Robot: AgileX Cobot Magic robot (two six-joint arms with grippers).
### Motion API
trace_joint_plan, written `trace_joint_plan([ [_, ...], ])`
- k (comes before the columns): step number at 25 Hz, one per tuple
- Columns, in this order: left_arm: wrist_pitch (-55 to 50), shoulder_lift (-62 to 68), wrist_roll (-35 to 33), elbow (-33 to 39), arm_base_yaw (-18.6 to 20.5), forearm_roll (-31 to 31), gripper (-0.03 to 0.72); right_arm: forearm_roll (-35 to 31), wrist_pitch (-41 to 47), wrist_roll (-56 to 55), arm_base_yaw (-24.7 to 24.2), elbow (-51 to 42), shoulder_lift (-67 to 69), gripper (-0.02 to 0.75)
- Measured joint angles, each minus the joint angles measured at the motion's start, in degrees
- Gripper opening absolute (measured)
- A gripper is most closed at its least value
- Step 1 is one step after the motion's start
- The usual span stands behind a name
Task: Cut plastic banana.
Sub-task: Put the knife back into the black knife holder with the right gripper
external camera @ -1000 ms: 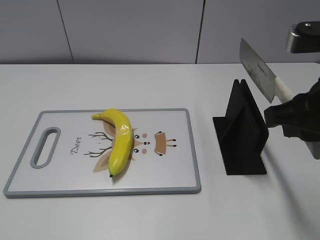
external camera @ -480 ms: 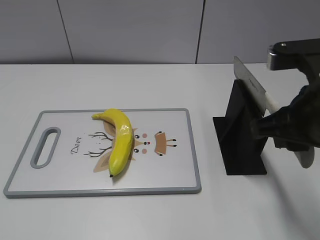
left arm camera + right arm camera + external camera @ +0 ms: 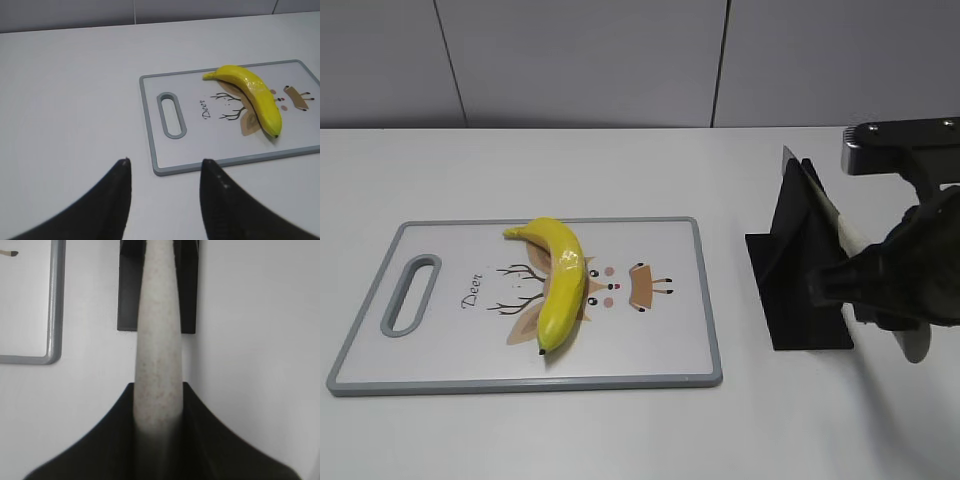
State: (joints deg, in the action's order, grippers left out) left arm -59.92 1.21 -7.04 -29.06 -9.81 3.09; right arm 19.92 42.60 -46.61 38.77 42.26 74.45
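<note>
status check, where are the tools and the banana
Right tool shut on knife handle, blade at black stand. Left tool open, empty. Banana uncut on cutting board. Path unobstructed.

Right black gripper (image 3: 158, 415) near counter's right edge, jaws clamped on a speckled white handle (image 3: 158, 340). Left black gripper (image 3: 165, 172) w/ jaws apart, low over counter's left side.

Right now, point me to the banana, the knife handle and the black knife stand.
plastic banana (image 3: 561, 275): exterior view, on the middle of its yellow body.
knife handle (image 3: 157, 355): right wrist view, on the speckled grip ahead of the right hand.
black knife stand (image 3: 800, 290): exterior view, on its near upright face.
</note>
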Motion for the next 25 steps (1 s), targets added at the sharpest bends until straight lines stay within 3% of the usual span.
trace_joint_plan([
  [16, 0.0, 0.0, 0.0, 0.0, 0.0, 0.0, 0.435, 3.5, -2.8, -0.8, -0.3, -0.3, 0.0, 0.172],
  [18, 0.0, 0.0, 0.0, 0.0, 0.0, 0.0, 0.435, 3.5, -5.4, -0.2, -0.3, -0.3, 0.0, 0.250],
  [23, 0.0, 0.0, 0.0, 0.0, 0.0, -0.1, 0.435, 3.7, -8.3, 0.2, -0.2, -0.2, 0.0, 0.587],
  [25, 0.0, 0.0, 0.0, 0.0, 0.0, -0.1, 0.435, 3.7, -8.4, 0.3, -0.2, -0.2, 0.0, 0.636],
])
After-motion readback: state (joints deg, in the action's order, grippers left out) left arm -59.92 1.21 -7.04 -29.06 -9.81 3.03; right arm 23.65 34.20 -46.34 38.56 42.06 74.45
